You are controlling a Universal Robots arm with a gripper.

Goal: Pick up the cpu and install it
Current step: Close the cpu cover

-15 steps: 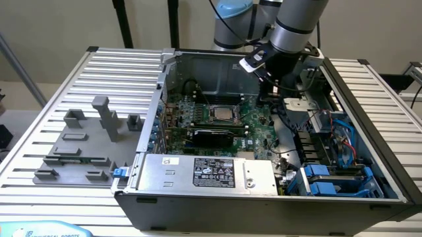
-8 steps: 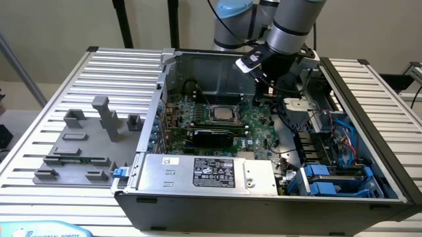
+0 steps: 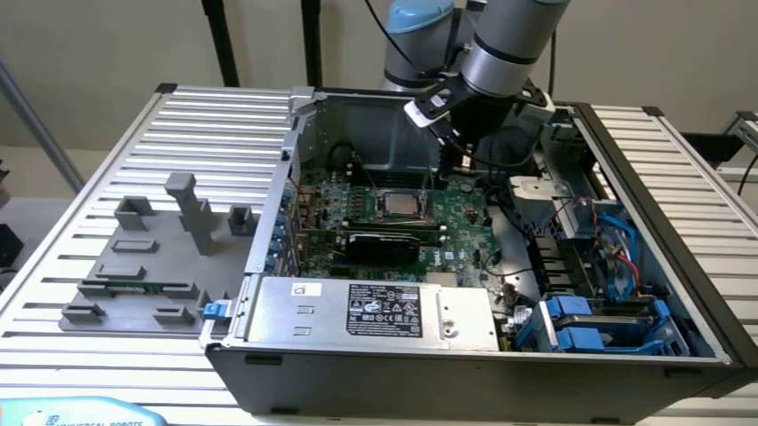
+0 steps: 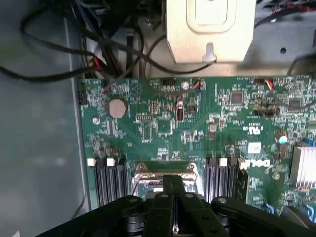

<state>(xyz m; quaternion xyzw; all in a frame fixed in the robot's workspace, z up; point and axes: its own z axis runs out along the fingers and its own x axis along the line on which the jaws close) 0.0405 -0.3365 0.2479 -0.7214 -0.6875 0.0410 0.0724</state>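
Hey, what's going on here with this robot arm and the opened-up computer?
A robot arm reaches into the open computer case, which lies on a slatted table. Its pincer is shut with nothing visible between the fingers, and hangs over the green motherboard, right by the socket. The cpu appears to sit in that socket, silvery top up.

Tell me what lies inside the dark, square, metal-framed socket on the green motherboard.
A silvery-white square cpu lies flat inside the socket. What is under the chip is covered, and in the wrist view the shut black gripper hides the socket's middle.
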